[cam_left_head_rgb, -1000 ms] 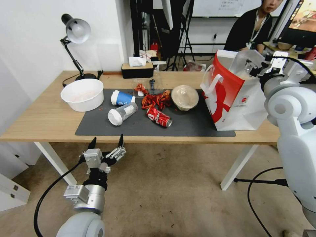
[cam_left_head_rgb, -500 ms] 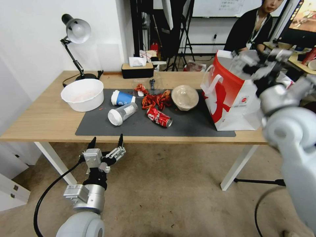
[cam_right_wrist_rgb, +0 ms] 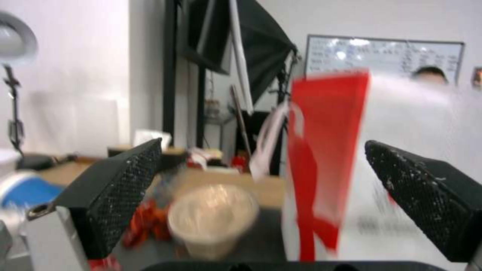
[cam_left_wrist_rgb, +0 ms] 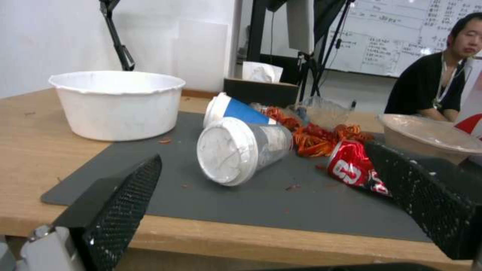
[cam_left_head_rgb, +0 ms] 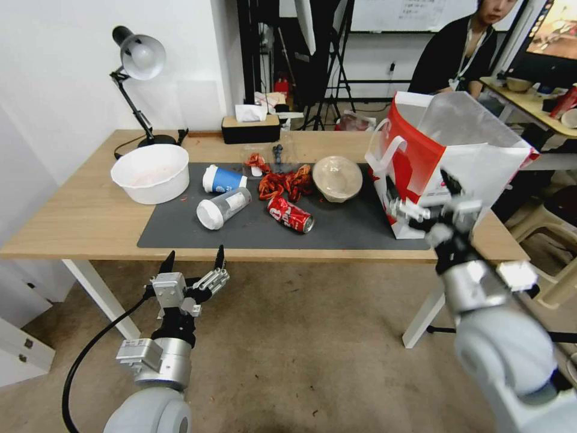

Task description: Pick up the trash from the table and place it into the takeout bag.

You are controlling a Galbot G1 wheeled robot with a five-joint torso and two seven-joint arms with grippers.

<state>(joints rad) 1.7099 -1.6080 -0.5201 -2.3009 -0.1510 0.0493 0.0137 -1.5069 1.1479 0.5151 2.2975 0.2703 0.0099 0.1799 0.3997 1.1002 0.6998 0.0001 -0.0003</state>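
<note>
On the dark mat (cam_left_head_rgb: 336,231) of the table (cam_left_head_rgb: 72,222) lies the trash: a crushed red can (cam_left_head_rgb: 291,214), a clear white-lidded cup (cam_left_head_rgb: 222,207) on its side, a blue paper cup (cam_left_head_rgb: 223,178), a domed plastic bowl (cam_left_head_rgb: 337,177) and red-orange crayfish shells. The takeout bag (cam_left_head_rgb: 445,162) stands upright at the table's right end. My right gripper (cam_left_head_rgb: 424,193) hangs open and empty at the front edge, in front of the bag (cam_right_wrist_rgb: 326,150). Below the front edge, facing the cup (cam_left_wrist_rgb: 241,150) and can (cam_left_wrist_rgb: 354,167), my left gripper (cam_left_head_rgb: 193,255) is open and empty.
A big white bowl (cam_left_head_rgb: 150,172) sits at the mat's left end. A desk lamp (cam_left_head_rgb: 139,57) and a tissue box (cam_left_head_rgb: 250,127) stand along the far edge. A white table leg (cam_left_head_rgb: 430,313) is near my right arm. A person sits behind the bag.
My right arm has swung down from over the bag's mouth to the table's front edge, gripper open. The left arm and the trash have not moved.
</note>
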